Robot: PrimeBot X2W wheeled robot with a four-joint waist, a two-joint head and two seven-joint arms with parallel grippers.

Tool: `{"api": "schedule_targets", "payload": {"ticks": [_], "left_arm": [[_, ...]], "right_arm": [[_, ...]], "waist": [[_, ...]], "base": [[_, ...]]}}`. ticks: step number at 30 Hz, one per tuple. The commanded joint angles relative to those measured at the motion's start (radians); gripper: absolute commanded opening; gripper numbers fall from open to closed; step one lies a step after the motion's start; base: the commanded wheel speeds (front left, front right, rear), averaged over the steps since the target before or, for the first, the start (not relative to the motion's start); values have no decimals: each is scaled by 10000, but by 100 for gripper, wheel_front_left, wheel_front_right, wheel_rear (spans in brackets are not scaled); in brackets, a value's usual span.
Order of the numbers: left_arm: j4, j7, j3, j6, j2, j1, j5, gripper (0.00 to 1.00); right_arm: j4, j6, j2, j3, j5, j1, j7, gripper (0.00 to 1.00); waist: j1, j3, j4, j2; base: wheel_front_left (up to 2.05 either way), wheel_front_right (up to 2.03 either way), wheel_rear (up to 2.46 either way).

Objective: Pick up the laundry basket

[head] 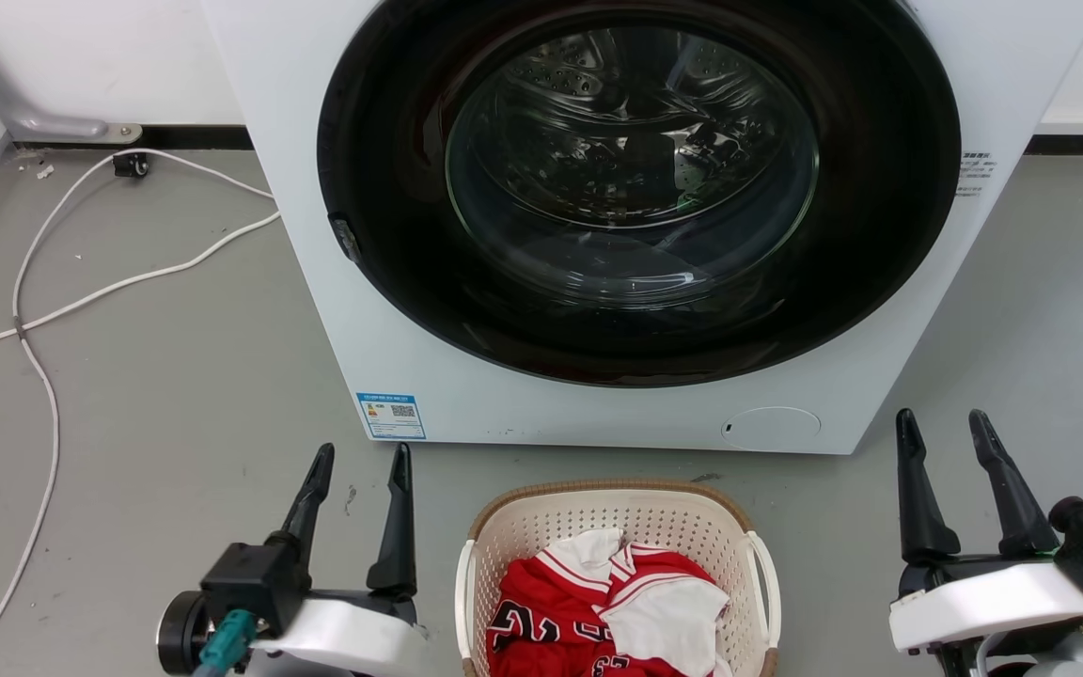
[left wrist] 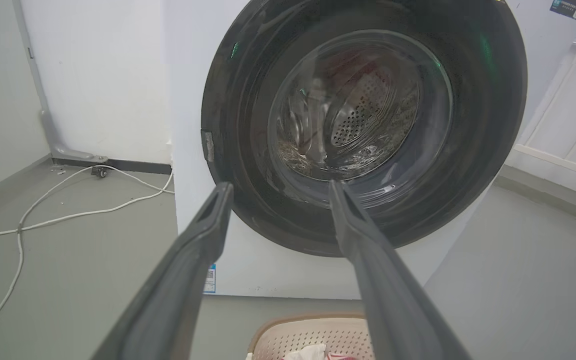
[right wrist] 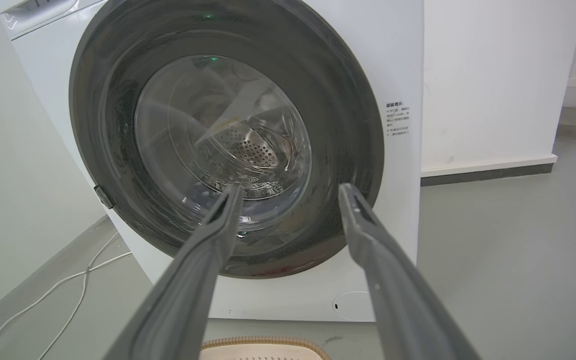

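On the grey floor (head: 175, 376) before the washing machine (head: 429, 367), the laundry basket (head: 612, 488) sits between the left pincer (head: 362, 453) and right pincer (head: 942, 418), both spread wide and holding nothing; an uneven lift could tip it.

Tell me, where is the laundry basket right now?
In the head view, the laundry basket sits on the floor at the bottom middle, just before the washing machine, between the left tool and the right tool.
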Motion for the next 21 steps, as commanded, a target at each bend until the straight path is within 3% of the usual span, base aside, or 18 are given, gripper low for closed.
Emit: {"api": "schedule_targets", "payload": {"ticks": [1,14,21], "left_arm": [[-67,-86,-107,106,108,-47,250,100],[166,-358,-544,391,232,123,1030,100],[276,-481,-168,10,-76,333,1020,100]], "right_arm": [[-78,0,2,43,-284,35,-90,100],[141,-1,9,245,-1123,223,-370,100],[409,-1,11,187,-852,280,-469,100]], "waist": [[0,4,-7,0],[0,-31,-44,0],[0,-41,-40,0]], "base": [[0,0,0],[0,0,0],[0,0,0]]}}
